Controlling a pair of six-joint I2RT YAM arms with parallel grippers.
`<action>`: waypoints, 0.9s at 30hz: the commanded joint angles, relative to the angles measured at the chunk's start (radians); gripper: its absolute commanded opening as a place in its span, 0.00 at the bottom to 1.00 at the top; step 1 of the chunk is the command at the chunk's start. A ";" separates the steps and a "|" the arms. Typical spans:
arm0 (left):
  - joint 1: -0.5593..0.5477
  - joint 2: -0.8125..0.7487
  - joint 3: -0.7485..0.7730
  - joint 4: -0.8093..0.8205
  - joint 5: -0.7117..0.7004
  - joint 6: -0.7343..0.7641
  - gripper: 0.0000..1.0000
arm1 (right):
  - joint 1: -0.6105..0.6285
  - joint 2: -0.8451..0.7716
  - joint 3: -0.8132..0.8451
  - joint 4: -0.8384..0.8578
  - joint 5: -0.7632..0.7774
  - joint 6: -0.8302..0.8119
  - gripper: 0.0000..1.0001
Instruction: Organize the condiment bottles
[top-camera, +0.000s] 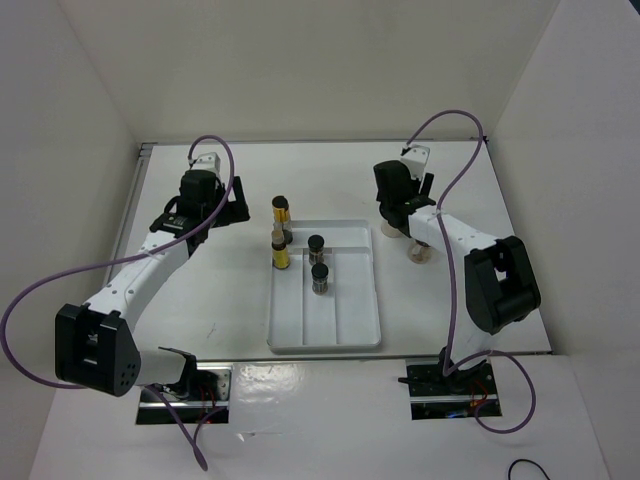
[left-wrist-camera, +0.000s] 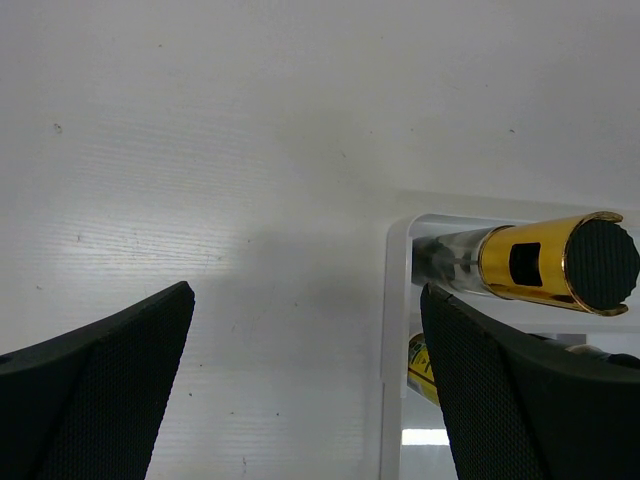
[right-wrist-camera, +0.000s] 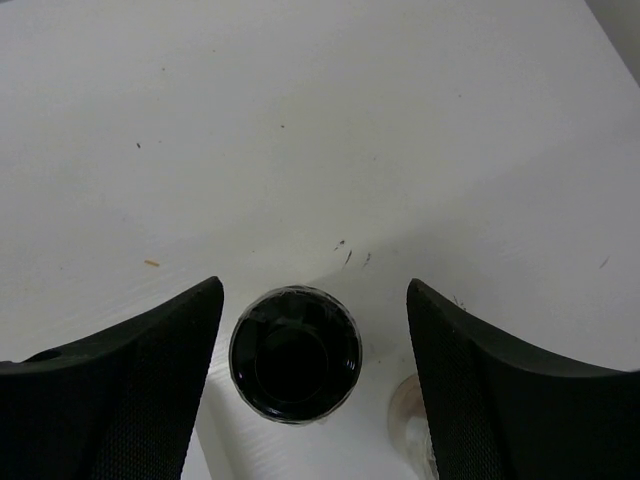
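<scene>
Right wrist view shows a black-capped bottle (right-wrist-camera: 295, 353) on the table (right-wrist-camera: 300, 100), untouched between the wide-open fingers of my right gripper (right-wrist-camera: 312, 288). Yellow bottles (top-camera: 279, 252) and dark jars (top-camera: 320, 278) stand in the tray (top-camera: 352, 310); my left gripper (left-wrist-camera: 305, 300) gapes empty beside it.

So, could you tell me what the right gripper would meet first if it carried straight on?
The right gripper would likely hit the black-capped bottle between its open jaws; depth unclear.
</scene>
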 joint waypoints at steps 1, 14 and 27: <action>0.006 -0.026 0.014 0.029 0.009 -0.005 1.00 | -0.003 0.000 0.017 -0.003 0.014 0.017 0.78; 0.006 -0.026 0.014 0.029 0.009 0.004 1.00 | -0.003 0.020 0.008 -0.029 -0.014 0.054 0.57; 0.006 -0.035 0.004 0.038 0.009 0.004 1.00 | 0.006 -0.001 -0.012 -0.051 -0.043 0.082 0.42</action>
